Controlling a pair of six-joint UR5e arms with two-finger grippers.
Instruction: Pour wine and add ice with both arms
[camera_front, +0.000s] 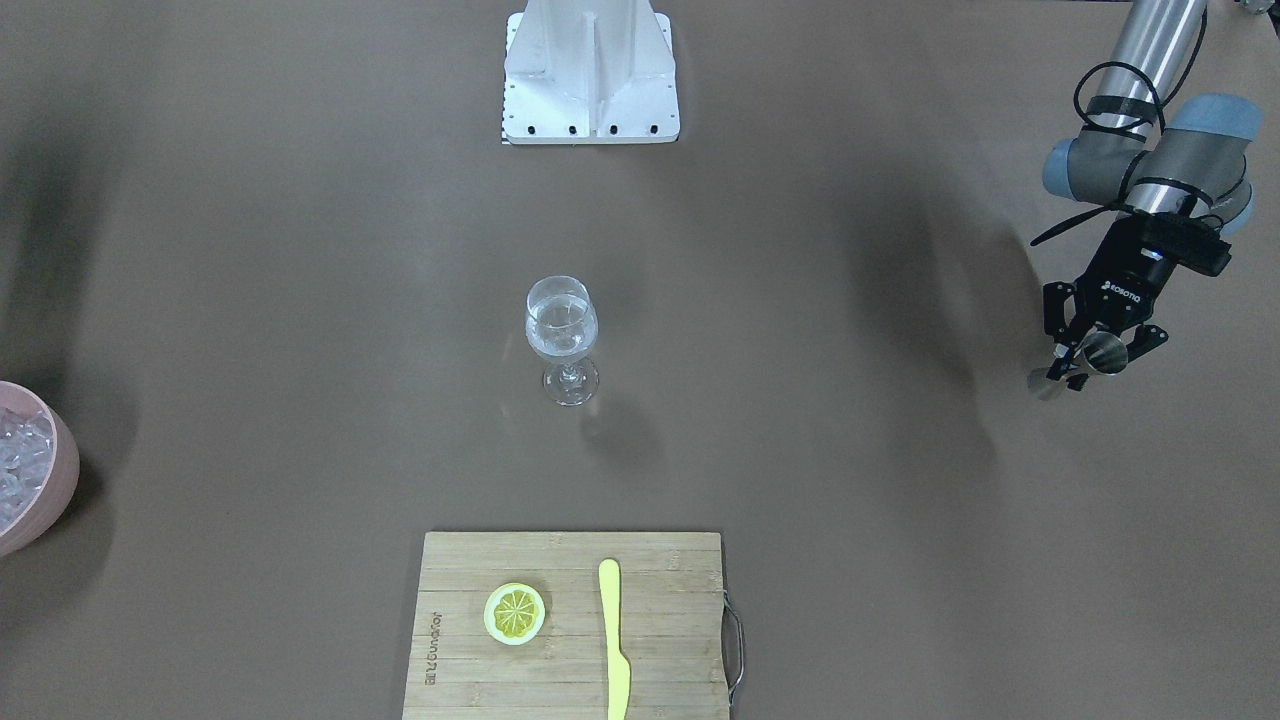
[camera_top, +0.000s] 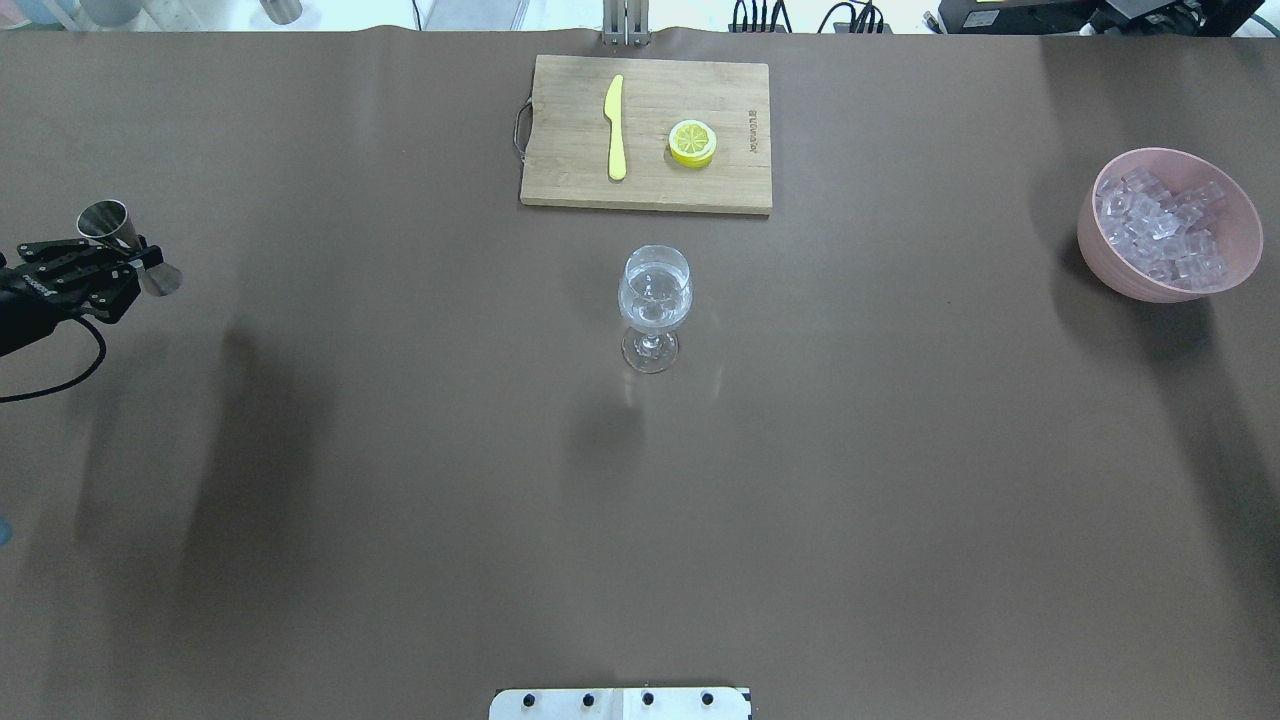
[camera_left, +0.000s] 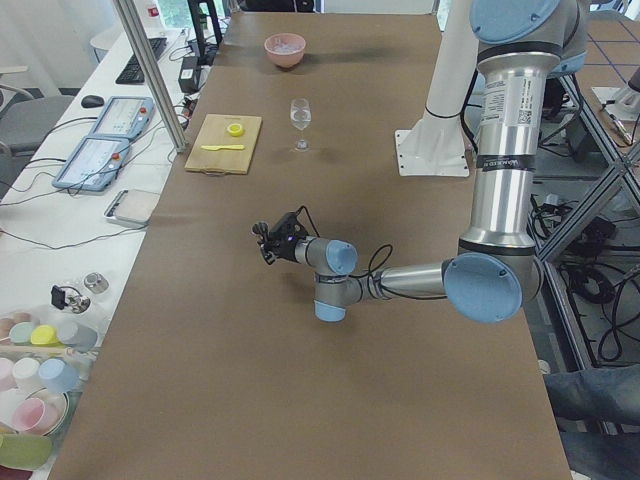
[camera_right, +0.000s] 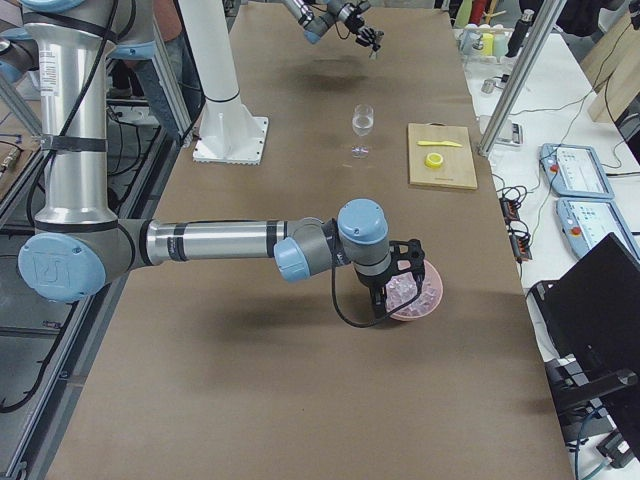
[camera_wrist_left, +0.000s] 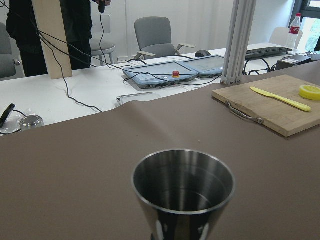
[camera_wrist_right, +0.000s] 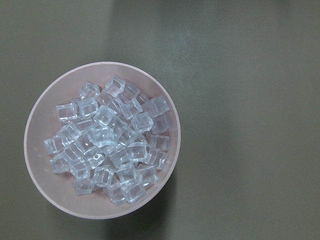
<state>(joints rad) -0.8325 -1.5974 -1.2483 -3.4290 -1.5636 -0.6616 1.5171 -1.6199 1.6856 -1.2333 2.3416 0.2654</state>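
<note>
A clear stemmed glass (camera_top: 654, 295) stands mid-table with clear wine in its bowl; it also shows in the front view (camera_front: 562, 325). My left gripper (camera_top: 135, 262) is far out at the table's left side, shut on a steel jigger (camera_top: 110, 225) held about upright (camera_wrist_left: 183, 185). I cannot tell whether liquid is in it. The ice (camera_top: 1160, 235) fills a pink bowl (camera_top: 1120, 278) at the right edge. My right gripper (camera_right: 400, 275) hovers above that bowl. Its wrist view looks straight down on the ice (camera_wrist_right: 107, 145) with no fingers in it, but the gripper is wide open.
A wooden cutting board (camera_top: 570, 175) lies at the far side with a yellow knife (camera_top: 615, 128) and a lemon slice (camera_top: 692, 142). The white pedestal (camera_front: 590, 75) stands at the robot's side. Off the table lie tablets and cables (camera_wrist_left: 165, 72).
</note>
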